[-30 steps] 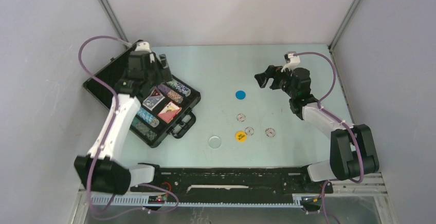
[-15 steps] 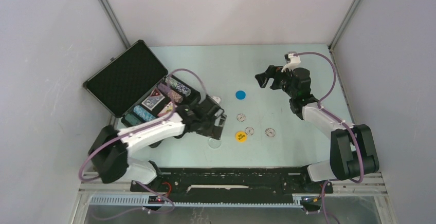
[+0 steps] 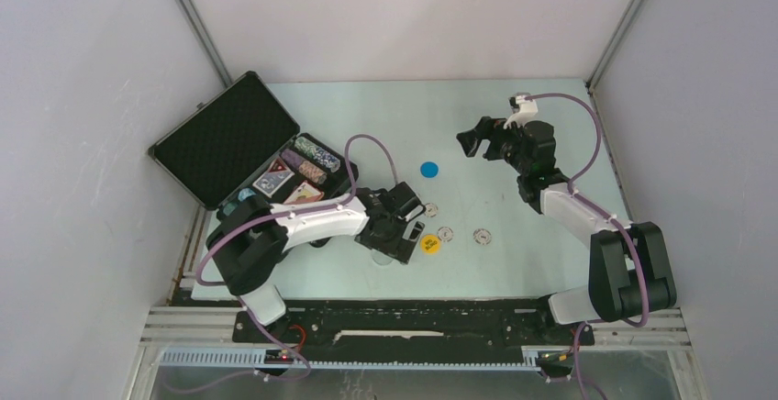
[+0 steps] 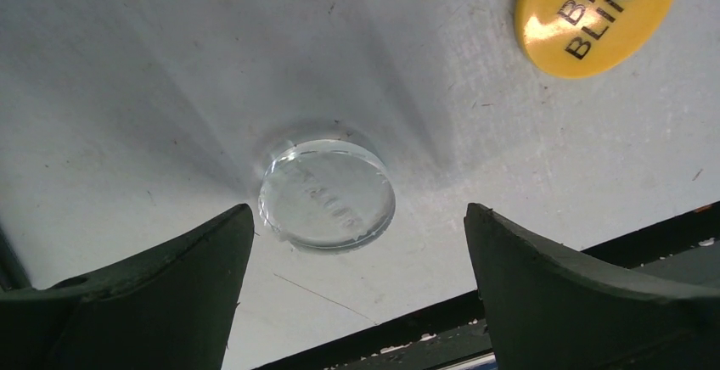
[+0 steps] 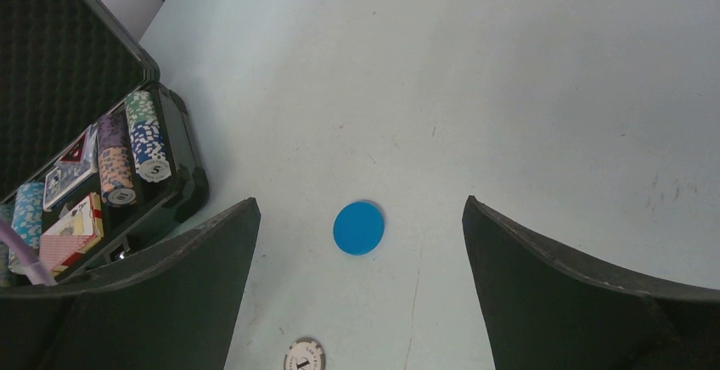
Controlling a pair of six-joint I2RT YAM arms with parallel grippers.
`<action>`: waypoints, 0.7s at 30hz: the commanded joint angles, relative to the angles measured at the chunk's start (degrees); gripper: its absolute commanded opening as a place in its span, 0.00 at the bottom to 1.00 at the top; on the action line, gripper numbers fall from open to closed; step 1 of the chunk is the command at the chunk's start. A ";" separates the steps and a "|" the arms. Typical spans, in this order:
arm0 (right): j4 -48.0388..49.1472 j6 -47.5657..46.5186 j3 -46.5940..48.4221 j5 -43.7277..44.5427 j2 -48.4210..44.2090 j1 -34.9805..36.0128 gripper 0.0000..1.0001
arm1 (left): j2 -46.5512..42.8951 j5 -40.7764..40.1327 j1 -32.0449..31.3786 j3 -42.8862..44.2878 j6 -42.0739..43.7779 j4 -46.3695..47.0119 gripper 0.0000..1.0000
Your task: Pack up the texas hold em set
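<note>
The black briefcase lies open at the left, foam lid up. Its tray holds chip rows and card decks; the right wrist view also shows the chip rows and card decks. A clear disc lies on the table just ahead of my left gripper, which is open and low over it. My left gripper mostly covers the disc from above. A yellow Big Blind disc lies beside it. My right gripper hangs open behind and to the right of a blue disc.
Three white chips lie loose mid-table. The table's front edge and a black rail run close in front of the clear disc. My right gripper sits right of the middle, high off the table.
My left arm has swung away from the briefcase, right and toward the front, down to the clear disc. The briefcase lid is uncovered again. The right arm has not moved.
</note>
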 commanded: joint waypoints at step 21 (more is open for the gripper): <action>1.24 0.49 2.40 0.11 -0.44 -0.70 1.00 | 1.33 0.90 2.57 -0.87 -1.26 0.30 0.92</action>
